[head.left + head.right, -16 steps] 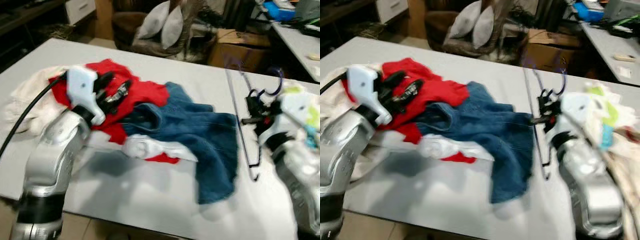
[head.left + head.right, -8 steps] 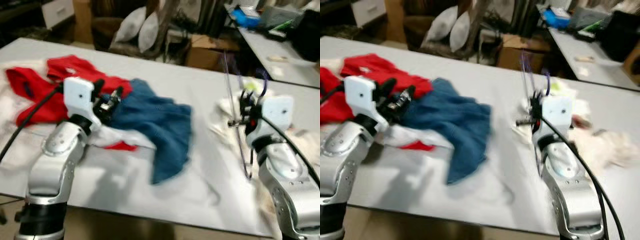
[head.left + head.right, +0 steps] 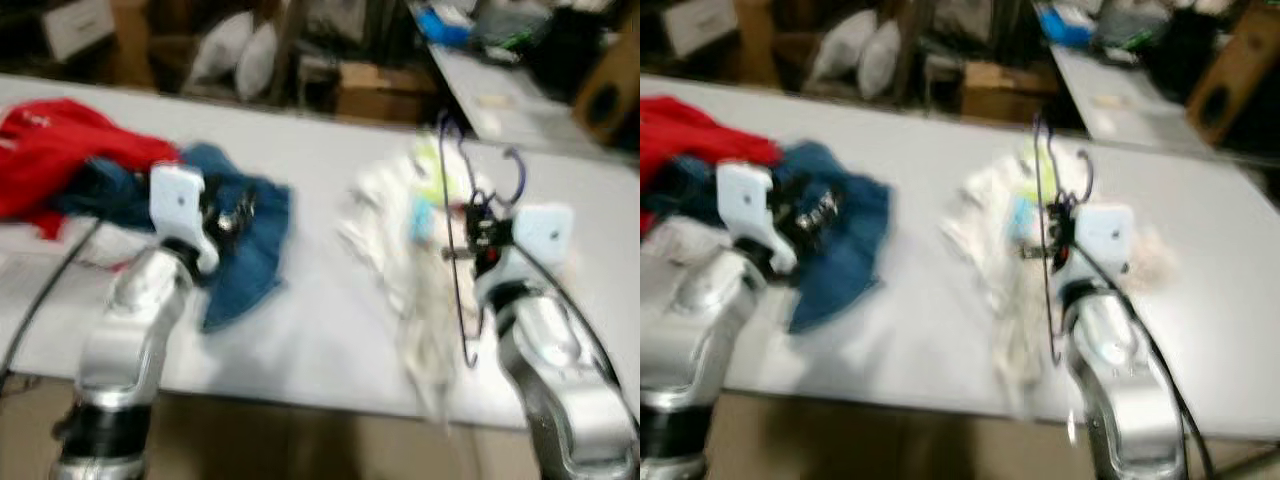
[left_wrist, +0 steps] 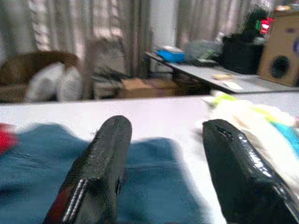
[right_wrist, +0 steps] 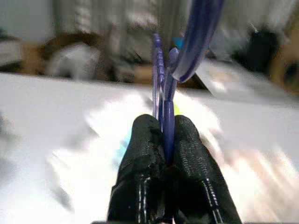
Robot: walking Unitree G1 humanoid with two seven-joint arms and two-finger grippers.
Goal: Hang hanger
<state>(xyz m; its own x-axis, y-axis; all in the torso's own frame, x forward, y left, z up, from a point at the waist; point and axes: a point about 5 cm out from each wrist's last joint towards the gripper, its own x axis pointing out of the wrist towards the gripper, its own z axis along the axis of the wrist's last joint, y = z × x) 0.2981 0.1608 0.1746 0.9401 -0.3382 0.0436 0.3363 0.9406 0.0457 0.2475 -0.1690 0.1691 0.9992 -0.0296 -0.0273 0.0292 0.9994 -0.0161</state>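
Two grippers work above the white table (image 3: 300, 330), which serves as the landmark here. Toward its left end lies a red garment (image 3: 50, 160), then a blue denim piece (image 3: 250, 240). The left gripper (image 4: 163, 172) hovers over that denim with its fingers (image 4: 100, 172) spread apart and nothing between them. Nearer the table's middle sits a heap of pale cloth (image 3: 400, 230). Over the right part of the table, the right gripper (image 5: 161, 135) has its fingers (image 5: 140, 158) clenched on the purple hanger (image 3: 455, 250), which stands upright, long axis vertical, one end uppermost above the pads. The right arm alone carries it; no rail to hang it on can be made out yet.
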